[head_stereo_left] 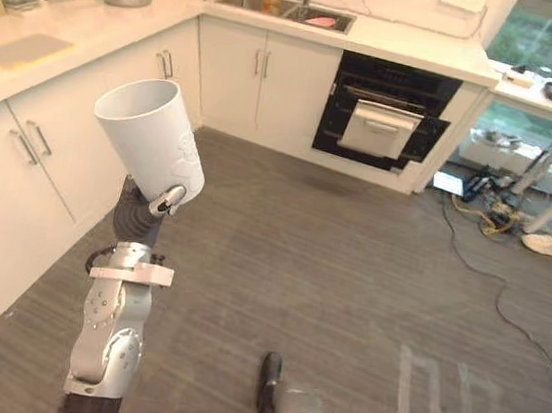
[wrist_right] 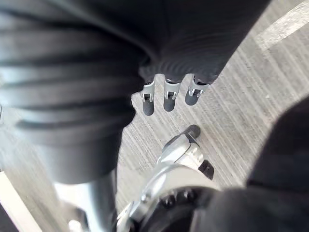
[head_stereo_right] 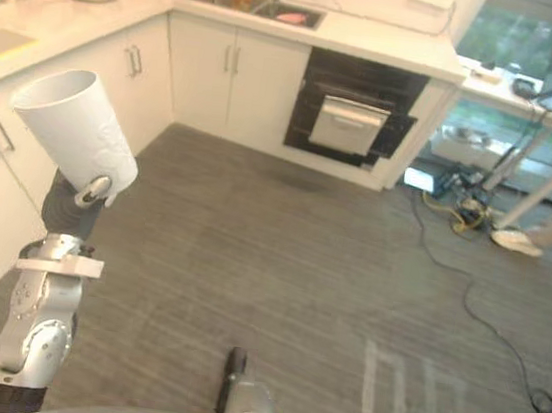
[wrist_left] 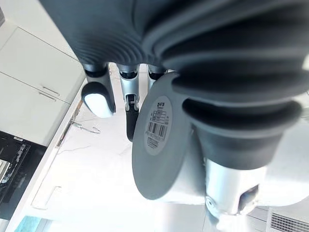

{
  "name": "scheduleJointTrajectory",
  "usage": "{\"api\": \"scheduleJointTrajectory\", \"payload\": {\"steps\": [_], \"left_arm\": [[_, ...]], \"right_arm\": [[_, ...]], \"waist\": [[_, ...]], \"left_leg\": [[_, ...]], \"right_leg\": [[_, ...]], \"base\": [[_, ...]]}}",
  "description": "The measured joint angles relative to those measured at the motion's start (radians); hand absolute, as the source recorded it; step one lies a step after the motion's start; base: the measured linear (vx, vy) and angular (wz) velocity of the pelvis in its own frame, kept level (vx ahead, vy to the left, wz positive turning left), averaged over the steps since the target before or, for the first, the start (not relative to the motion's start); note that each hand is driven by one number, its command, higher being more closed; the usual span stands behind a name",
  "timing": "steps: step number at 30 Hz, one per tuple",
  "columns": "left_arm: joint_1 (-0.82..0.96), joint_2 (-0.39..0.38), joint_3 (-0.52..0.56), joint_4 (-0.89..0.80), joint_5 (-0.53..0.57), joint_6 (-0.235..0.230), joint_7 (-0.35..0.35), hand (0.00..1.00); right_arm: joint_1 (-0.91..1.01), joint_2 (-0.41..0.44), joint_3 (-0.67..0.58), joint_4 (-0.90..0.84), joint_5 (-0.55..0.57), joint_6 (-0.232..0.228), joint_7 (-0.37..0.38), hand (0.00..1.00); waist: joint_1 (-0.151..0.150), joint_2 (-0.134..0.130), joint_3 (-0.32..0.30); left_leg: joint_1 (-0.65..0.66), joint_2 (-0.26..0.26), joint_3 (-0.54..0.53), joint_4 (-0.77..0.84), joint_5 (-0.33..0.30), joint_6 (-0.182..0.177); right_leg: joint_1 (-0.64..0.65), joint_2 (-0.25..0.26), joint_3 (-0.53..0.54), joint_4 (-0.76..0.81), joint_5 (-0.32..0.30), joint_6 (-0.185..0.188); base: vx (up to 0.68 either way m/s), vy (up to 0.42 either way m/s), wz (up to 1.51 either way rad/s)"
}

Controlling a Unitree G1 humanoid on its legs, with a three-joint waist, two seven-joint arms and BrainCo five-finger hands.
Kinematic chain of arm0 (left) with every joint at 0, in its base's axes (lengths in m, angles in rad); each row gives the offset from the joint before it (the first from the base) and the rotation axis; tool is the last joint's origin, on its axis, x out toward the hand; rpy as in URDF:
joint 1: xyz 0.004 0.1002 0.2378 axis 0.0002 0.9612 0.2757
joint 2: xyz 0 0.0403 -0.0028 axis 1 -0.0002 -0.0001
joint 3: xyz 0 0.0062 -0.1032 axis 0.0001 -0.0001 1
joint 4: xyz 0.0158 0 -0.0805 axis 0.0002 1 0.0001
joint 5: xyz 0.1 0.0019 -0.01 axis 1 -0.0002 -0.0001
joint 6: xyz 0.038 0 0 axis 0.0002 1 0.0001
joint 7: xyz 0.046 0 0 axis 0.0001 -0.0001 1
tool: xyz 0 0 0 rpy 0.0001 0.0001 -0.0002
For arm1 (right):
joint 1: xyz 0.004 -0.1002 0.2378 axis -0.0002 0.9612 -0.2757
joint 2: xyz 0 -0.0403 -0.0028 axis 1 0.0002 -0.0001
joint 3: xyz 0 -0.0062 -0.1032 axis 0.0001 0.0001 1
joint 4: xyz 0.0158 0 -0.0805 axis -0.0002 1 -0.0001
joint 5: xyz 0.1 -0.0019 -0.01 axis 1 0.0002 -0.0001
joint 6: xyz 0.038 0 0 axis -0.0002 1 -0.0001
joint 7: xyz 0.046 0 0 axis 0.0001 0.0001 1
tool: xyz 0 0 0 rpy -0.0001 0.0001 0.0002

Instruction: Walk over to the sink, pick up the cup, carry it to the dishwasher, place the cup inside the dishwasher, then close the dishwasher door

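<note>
Cup in left hand; wrist view shows its labelled base.

The cup is up at left; the dishwasher stands ahead, right of the sink.

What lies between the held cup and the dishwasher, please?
Bare floor alone separates cup and dishwasher, per the left eye view.

The cup bears a barcode sticker underneath (its digits too small to read).
</note>
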State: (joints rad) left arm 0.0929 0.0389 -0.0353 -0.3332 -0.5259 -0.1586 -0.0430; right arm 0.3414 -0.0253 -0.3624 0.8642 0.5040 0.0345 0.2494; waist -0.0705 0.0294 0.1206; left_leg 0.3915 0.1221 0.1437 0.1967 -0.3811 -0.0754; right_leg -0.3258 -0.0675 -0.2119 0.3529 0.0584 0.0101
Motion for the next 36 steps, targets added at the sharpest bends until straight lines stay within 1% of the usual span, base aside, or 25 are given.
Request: {"api": "scheduleJointTrajectory", "payload": {"steps": [1,3,4,5,6,7,8,9,10,11,12,15,17,18,20,22,23,24,26,29,31,33,34,35,36], "left_arm": [[-0.005,-0.004,-0.006,-0.001,0.0,0.0,-0.007,1.0],[-0.012,-0.012,-0.011,-0.013,-0.001,0.0,-0.011,1.0],[-0.012,-0.011,-0.012,-0.019,-0.001,0.0,-0.011,1.0],[-0.011,-0.011,-0.023,-0.037,-0.001,0.0,-0.006,1.0],[-0.012,-0.021,-0.037,-0.055,-0.003,-0.003,0.002,1.0],[-0.022,-0.023,-0.04,-0.062,-0.003,-0.004,0.007,1.0],[-0.027,-0.027,-0.05,-0.079,-0.004,-0.009,0.015,1.0],[-0.01,-0.052,-0.049,-0.078,-0.006,-0.019,0.018,1.0],[0.024,-0.072,-0.043,-0.081,-0.014,-0.02,0.028,1.0],[0.031,-0.073,-0.037,-0.069,-0.019,-0.017,0.037,1.0],[0.035,-0.072,-0.029,-0.069,-0.021,-0.018,0.037,1.0],[0.051,-0.065,0.004,-0.068,-0.026,-0.031,0.035,1.0],[0.065,-0.056,0.029,-0.062,-0.044,-0.042,0.03,1.0],[0.066,-0.056,0.041,-0.053,-0.061,-0.051,0.027,1.0],[0.072,-0.055,0.057,-0.036,-0.062,-0.057,0.026,1.0],[0.095,-0.056,0.059,-0.033,-0.062,-0.062,0.012,1.0],[0.107,-0.056,0.06,-0.031,-0.062,-0.066,0.001,1.0],[0.116,-0.037,0.082,-0.009,-0.07,-0.079,-0.015,1.0],[0.103,-0.03,0.109,0.001,-0.089,-0.081,-0.022,1.0],[0.08,-0.005,0.124,0.012,-0.101,-0.08,-0.028,1.0],[0.039,-0.001,0.124,0.022,-0.101,-0.079,-0.036,1.0],[0.019,-0.001,0.128,0.021,-0.099,-0.076,-0.044,1.0],[0.019,0.0,0.126,0.021,-0.098,-0.073,-0.049,1.0],[0.018,0.0,0.137,0.021,-0.097,-0.069,-0.05,1.0],[0.018,0.01,0.149,0.025,-0.095,-0.062,-0.044,1.0]], "right_arm": [[-0.008,-0.007,0.0,0.0,0.0,0.004,-0.003,0.0],[-0.027,-0.011,0.005,-0.014,0.001,0.018,-0.013,0.0],[-0.029,-0.011,0.005,-0.018,0.001,0.021,-0.014,0.0],[-0.03,-0.014,0.004,-0.025,0.001,0.035,-0.018,0.0],[-0.029,-0.021,0.003,-0.034,0.001,0.043,-0.019,0.0],[-0.026,-0.024,0.004,-0.048,-0.001,0.047,-0.019,0.0],[0.015,-0.013,0.01,-0.068,-0.002,0.048,-0.016,0.0],[0.012,-0.022,0.01,-0.058,-0.003,0.051,-0.02,0.0],[0.027,-0.046,0.01,-0.066,-0.002,0.046,-0.015,0.0],[0.01,-0.063,0.012,-0.058,-0.002,0.036,-0.014,0.0],[0.002,-0.067,0.014,-0.054,-0.002,0.033,-0.01,0.0],[-0.039,-0.068,0.005,-0.007,-0.002,0.013,0.01,0.0],[-0.092,-0.086,-0.003,0.052,-0.002,0.0,0.035,0.0],[-0.113,-0.095,-0.007,0.072,-0.002,-0.014,0.039,0.0],[-0.131,-0.109,-0.023,0.099,-0.003,-0.029,0.05,0.0],[-0.121,-0.113,-0.056,0.106,-0.003,-0.034,0.053,0.0],[-0.115,-0.114,-0.076,0.112,-0.004,-0.036,0.053,0.0],[-0.126,-0.095,-0.112,0.162,-0.006,-0.036,0.051,0.0],[-0.148,-0.067,-0.135,0.209,-0.027,-0.03,0.049,0.0],[-0.148,-0.051,-0.187,0.253,-0.041,-0.026,0.039,0.0],[-0.117,-0.045,-0.239,0.252,-0.04,-0.027,0.031,0.0],[-0.088,-0.043,-0.272,0.252,-0.038,-0.03,0.031,0.0],[-0.075,-0.042,-0.28,0.25,-0.037,-0.032,0.031,0.0],[-0.073,-0.034,-0.28,0.25,-0.036,-0.031,0.031,0.0],[-0.07,-0.016,-0.277,0.248,-0.037,-0.031,0.032,0.0]], "waist": [[0.006,0.009,-0.001],[0.003,0.009,0.001],[0.001,0.01,0.002],[0.001,0.014,0.003],[0.009,0.047,0.0],[0.009,0.047,-0.001],[0.008,0.004,-0.007],[0.011,0.025,0.001],[0.015,0.074,-0.004],[0.014,0.088,-0.004],[0.019,0.085,-0.006],[0.063,0.059,-0.011],[0.071,0.037,-0.018],[0.079,0.027,-0.019],[0.089,0.02,-0.015],[0.096,0.02,-0.016],[0.1,0.022,-0.018],[0.1,-0.029,-0.038],[0.1,-0.065,-0.044],[0.093,-0.066,-0.045],[0.09,-0.065,-0.049],[0.07,-0.068,-0.045],[0.063,-0.047,-0.043],[0.06,-0.044,-0.04],[0.055,-0.037,-0.034]], "left_leg": [[-0.004,0.005,-0.002,0.017,0.012,0.012],[-0.003,0.029,-0.005,0.091,0.088,0.019],[-0.004,0.04,-0.005,0.125,0.107,0.025],[-0.026,0.069,-0.007,0.218,0.162,0.025],[-0.09,0.125,-0.019,0.353,0.25,0.002],[-0.137,0.147,-0.03,0.441,0.307,-0.046],[-0.231,0.156,-0.034,0.63,0.449,-0.098],[-0.267,0.195,-0.043,0.719,0.462,-0.098],[-0.363,0.235,-0.031,0.86,0.408,-0.079],[-0.453,0.235,0.011,0.923,0.326,-0.025],[-0.503,0.229,0.052,0.912,0.263,0.006],[-0.556,0.174,0.134,0.649,0.163,0.0],[-0.539,0.08,0.123,0.243,0.181,-0.001],[-0.526,0.033,0.082,0.038,0.24,-0.006],[-0.542,0.006,0.021,-0.094,0.325,-0.004],[-0.549,0.006,0.02,-0.132,0.41,0.008],[-0.541,0.007,0.019,-0.125,0.501,0.027],[-0.515,-0.04,0.037,-0.088,0.515,0.041],[-0.514,-0.068,0.052,-0.04,0.454,0.066],[-0.498,-0.094,0.045,0.05,0.36,0.092],[-0.461,-0.144,0.021,0.063,0.294,0.114],[-0.412,-0.201,-0.004,0.049,0.25,0.141],[-0.382,-0.215,-0.01,0.02,0.241,0.148],[-0.351,-0.222,-0.008,-0.006,0.239,0.153],[-0.316,-0.223,-0.008,-0.035,0.234,0.159]], "right_leg": [[-0.01,0.001,-0.005,0.033,-0.028,-0.006],[0.0,0.007,-0.04,0.116,-0.138,-0.022],[0.018,0.013,-0.051,0.118,-0.155,-0.026],[0.059,0.037,-0.067,0.097,-0.176,-0.03],[0.11,0.055,-0.095,0.065,-0.2,-0.025],[0.111,0.047,-0.093,0.132,-0.226,-0.033],[0.163,0.016,-0.065,0.175,-0.306,-0.036],[0.182,0.043,-0.074,0.174,-0.322,-0.04],[0.223,0.075,-0.076,0.136,-0.334,-0.06],[0.272,0.082,-0.08,0.081,-0.335,-0.062],[0.309,0.081,-0.077,0.035,-0.331,-0.059],[0.4,0.068,-0.048,-0.083,-0.27,-0.032],[0.438,0.047,-0.028,-0.13,-0.241,-0.016],[0.461,0.032,-0.007,-0.145,-0.243,-0.004],[0.492,0.017,0.027,-0.164,-0.256,0.023],[0.546,0.006,0.05,-0.176,-0.283,0.066],[0.579,0.001,0.062,-0.179,-0.302,0.089],[0.604,-0.06,0.077,-0.178,-0.311,0.117],[0.614,-0.099,0.092,-0.167,-0.27,0.141],[0.638,-0.122,0.09,-0.117,-0.189,0.156],[0.595,-0.163,0.09,0.078,-0.172,0.153],[0.481,-0.229,0.093,0.353,-0.037,0.118],[0.436,-0.246,0.098,0.449,0.034,0.078],[0.373,-0.244,0.113,0.559,-0.012,0.048],[0.288,-0.215,0.112,0.668,-0.12,0.006]], "base": [[0.39,-0.279,0.02],[0.35,-0.264,-0.04],[0.33,-0.233,-0.14],[0.35,-0.207,-0.24],[0.37,-0.187,-0.2],[0.37,-0.081,0.22],[0.26,-0.048,0.26],[0.33,-0.023,0.14],[0.33,-0.083,-0.1],[0.41,-0.098,-0.02],[0.35,-0.129,0.01],[0.32,-0.077,-0.33],[0.08,-0.038,-0.4],[-0.03,-0.005,-0.34],[0.21,0.126,-0.45],[0.41,0.247,-0.4],[0.48,0.334,-0.3],[0.48,0.355,-0.26],[0.42,0.347,-0.11],[0.28,0.271,0.12],[0.2,0.315,0.44],[0.16,0.319,0.54],[0.22,0.234,0.22],[0.25,0.206,0.01],[0.19,0.155,-0.08]]}}
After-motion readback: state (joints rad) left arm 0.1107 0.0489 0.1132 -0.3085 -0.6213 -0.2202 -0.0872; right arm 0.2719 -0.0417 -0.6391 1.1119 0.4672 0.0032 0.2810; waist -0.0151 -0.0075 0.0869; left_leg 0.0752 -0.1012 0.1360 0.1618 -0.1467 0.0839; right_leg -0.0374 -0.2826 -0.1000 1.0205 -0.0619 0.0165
